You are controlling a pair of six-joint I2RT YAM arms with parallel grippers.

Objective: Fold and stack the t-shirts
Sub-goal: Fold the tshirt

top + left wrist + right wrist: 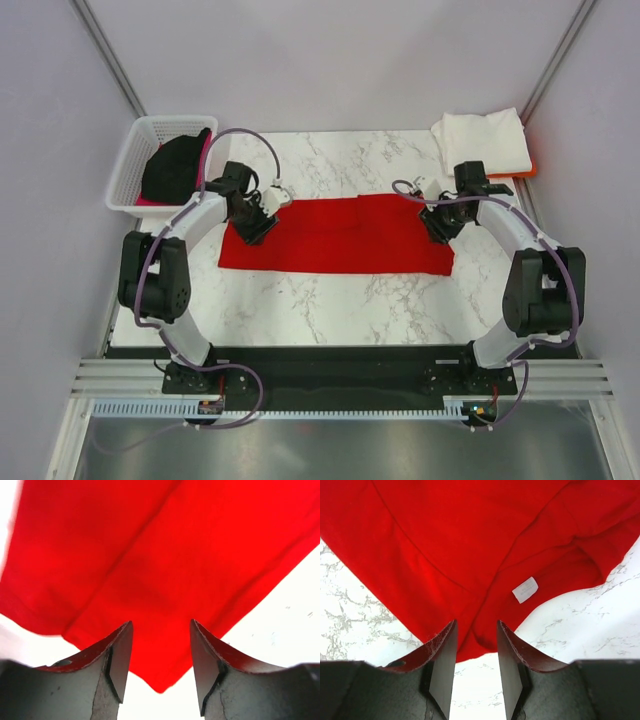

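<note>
Your red t-shirt [340, 235] lies long axis left-to-right mid-frame — its white tag [525, 589] is too small to read; left gripper [161, 650] and right gripper [476, 650] both gape, empty.

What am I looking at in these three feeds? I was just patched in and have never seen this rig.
Two robot arms are bolted at the near edge of a marble table. The wide picture looks down from above and behind them. The other two come from a camera on each wrist, looking past that arm's own dark fingers. A red t-shirt lies across the table, folded into a long band. The left pincer is at its left end, the right pincer at its right end, near the white label. Both pincers are open; nothing is held. Far left, a white basket holds black cloth; far right, a folded white t-shirt rests on orange cloth.
</note>
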